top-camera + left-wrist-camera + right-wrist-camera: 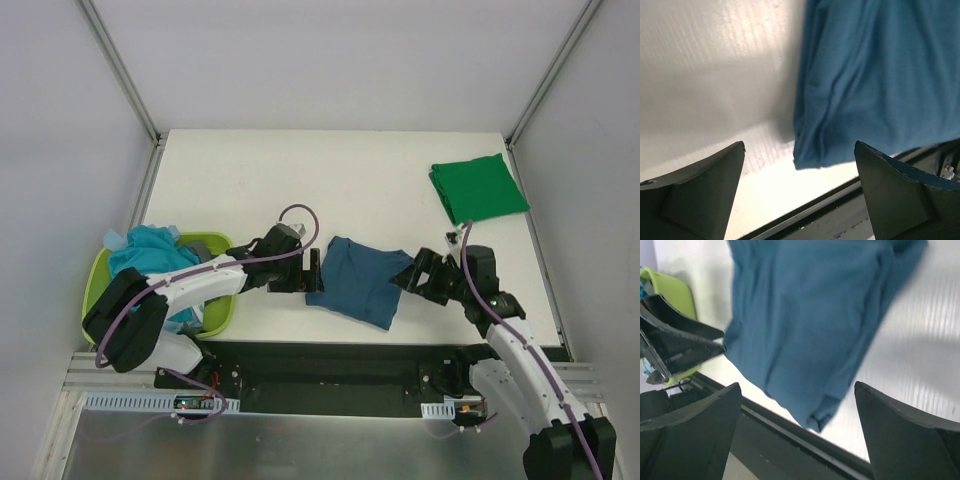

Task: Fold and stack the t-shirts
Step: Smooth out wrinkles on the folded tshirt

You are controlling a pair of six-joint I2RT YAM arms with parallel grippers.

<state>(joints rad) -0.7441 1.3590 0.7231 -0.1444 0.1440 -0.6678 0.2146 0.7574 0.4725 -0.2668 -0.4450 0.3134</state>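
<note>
Wide open and empty, my left claw (313,273) at nine o'clock and right claw (408,278) at three flank the teal-blue t-shirt (355,282), likely limp and light; I'd pinch its side edges.

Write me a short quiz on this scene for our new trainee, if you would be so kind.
1. True or false: the green t-shirt lies folded near the far right corner of the table.
2. What lies between the left gripper and the right gripper? A the blue t-shirt; B the green t-shirt; C nothing.
3. Fill in: the jaws of both grippers are ____.
Key: 1 true; 2 A; 3 open.
</note>
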